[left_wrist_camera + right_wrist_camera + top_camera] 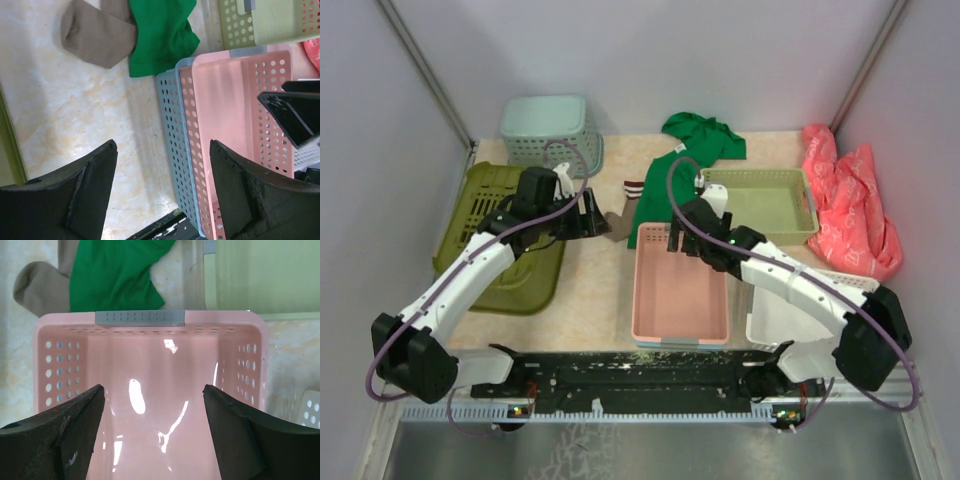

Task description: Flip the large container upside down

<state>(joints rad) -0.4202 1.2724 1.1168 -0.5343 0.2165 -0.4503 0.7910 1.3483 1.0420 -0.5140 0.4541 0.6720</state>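
Green basket (488,205) is sitting at the left edge of the counter (590,290), in front of the teal basket (550,128) and partly under the left arm. Which way up it is lying is hard to tell. In the left wrist view only a strip of its olive rim (7,135) is showing at the left.

Left pincer (584,216) (162,150) is hanging released just right of the green basket, fingers spread over bare counter, nothing between them. A brown sock (617,221) (100,32) is lying near it, touching the green cloth (705,135) (160,35).

Right pincer (678,240) (152,390) is hovering released over the far end of the pink tray (680,300) (150,360), gripping nothing. The pink tray is nesting in a blue-grey tray (172,130).

A pale green tray (760,205) is sitting behind the pink tray, a white basket (850,285) under the right arm, and a red bag (850,200) at the right wall.
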